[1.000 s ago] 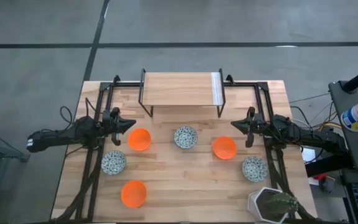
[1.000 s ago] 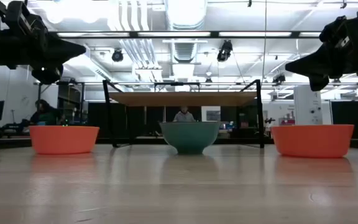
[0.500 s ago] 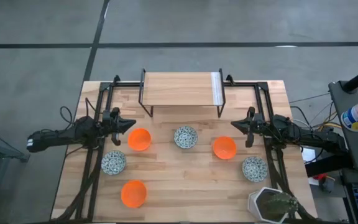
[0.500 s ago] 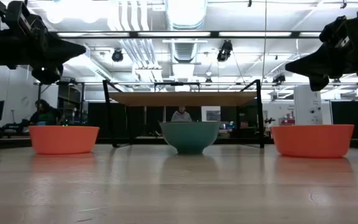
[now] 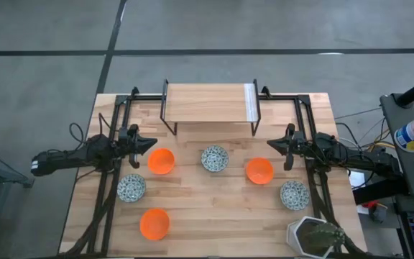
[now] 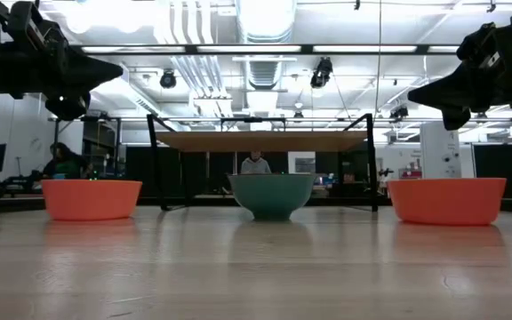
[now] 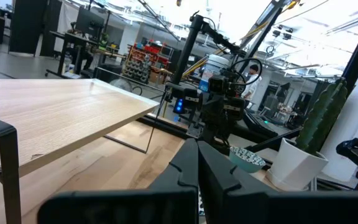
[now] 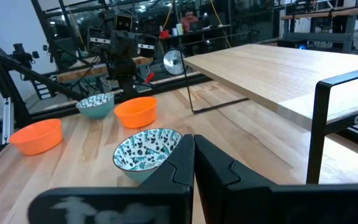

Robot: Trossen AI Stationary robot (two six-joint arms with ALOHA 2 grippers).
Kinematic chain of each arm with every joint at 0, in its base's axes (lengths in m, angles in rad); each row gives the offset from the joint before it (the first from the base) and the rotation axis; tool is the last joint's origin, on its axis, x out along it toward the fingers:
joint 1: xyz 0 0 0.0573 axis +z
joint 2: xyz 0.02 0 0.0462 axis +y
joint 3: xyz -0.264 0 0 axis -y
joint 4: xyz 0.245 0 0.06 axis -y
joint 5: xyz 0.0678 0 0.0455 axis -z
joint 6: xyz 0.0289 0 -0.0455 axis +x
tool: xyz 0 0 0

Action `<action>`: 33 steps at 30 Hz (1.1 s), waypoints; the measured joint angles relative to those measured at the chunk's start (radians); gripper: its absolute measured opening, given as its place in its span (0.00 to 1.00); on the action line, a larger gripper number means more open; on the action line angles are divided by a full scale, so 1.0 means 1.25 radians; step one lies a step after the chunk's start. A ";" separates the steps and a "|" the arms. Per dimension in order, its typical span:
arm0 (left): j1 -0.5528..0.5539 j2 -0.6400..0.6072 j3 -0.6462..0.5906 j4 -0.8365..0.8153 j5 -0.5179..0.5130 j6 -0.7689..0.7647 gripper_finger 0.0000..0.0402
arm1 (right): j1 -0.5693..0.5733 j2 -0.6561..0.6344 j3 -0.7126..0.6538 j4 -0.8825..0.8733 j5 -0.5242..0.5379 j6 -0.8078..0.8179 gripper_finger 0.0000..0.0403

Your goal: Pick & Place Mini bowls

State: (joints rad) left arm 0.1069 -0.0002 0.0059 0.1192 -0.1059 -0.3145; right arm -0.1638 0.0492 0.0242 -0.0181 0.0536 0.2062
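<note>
Three orange mini bowls (image 5: 161, 161) (image 5: 259, 171) (image 5: 154, 223) and three speckled blue-grey mini bowls (image 5: 215, 158) (image 5: 131, 188) (image 5: 294, 195) stand upright on their bases on the wooden table (image 5: 214, 208). My left gripper (image 5: 153, 144) hovers shut above the table's left side, pointing level across the table. Facing it from the right side, my right gripper (image 5: 270, 144) is shut too, just beyond the orange bowl there. Both sets of fingers (image 7: 197, 155) (image 8: 193, 146) are pressed together with nothing between them. In the low view both grippers (image 6: 118, 69) (image 6: 412, 92) hang well above the bowls.
A low wooden shelf on black legs (image 5: 209, 104) stands at the table's far middle. A white hexagonal pot with a cactus (image 5: 311, 236) sits at the near right corner. Black arm frames (image 5: 110, 180) (image 5: 315, 180) run along both sides. People are in the room beyond.
</note>
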 joint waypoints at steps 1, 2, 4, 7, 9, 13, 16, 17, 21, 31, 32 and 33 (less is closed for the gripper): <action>0.000 0.000 0.000 0.000 0.000 0.000 0.00 | 0.000 0.000 0.000 0.000 0.000 0.000 0.02; 0.000 0.000 0.000 0.000 0.000 0.000 0.00 | 0.000 0.000 0.000 0.000 0.000 0.000 0.02; 0.000 0.000 0.000 0.000 0.000 0.000 0.00 | 0.000 0.000 0.000 0.000 0.000 0.000 0.02; 0.000 0.000 0.000 0.000 0.000 0.000 0.00 | 0.000 0.000 0.000 0.000 0.000 0.000 0.02; 0.000 0.000 0.000 0.000 0.000 0.000 0.00 | 0.000 0.000 0.000 0.000 0.000 0.000 0.02; 0.000 0.000 0.000 0.000 0.000 0.000 0.00 | 0.000 0.000 0.000 0.000 0.000 0.000 0.02; 0.000 0.000 0.000 0.000 0.000 0.000 0.00 | 0.000 0.000 0.000 0.003 0.000 0.000 0.02; 0.000 0.000 0.000 0.000 0.000 0.000 0.00 | 0.000 0.000 0.000 0.011 0.000 0.000 0.02; 0.000 0.000 0.000 0.000 0.000 0.000 0.00 | 0.000 0.000 0.000 0.056 -0.001 0.090 0.02; 0.000 0.000 0.000 0.000 0.000 0.000 0.00 | 0.000 -0.001 0.001 0.175 -0.021 0.664 0.02; 0.000 0.000 0.000 0.000 0.000 0.000 0.00 | 0.000 -0.001 0.001 0.165 -0.019 0.668 0.02; 0.000 0.000 0.000 0.000 0.000 0.000 0.00 | 0.000 -0.001 0.001 0.160 -0.016 0.661 0.02</action>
State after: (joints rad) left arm 0.1070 -0.0002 0.0059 0.1188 -0.1059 -0.3145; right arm -0.1638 0.0480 0.0254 0.1820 0.0339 1.0326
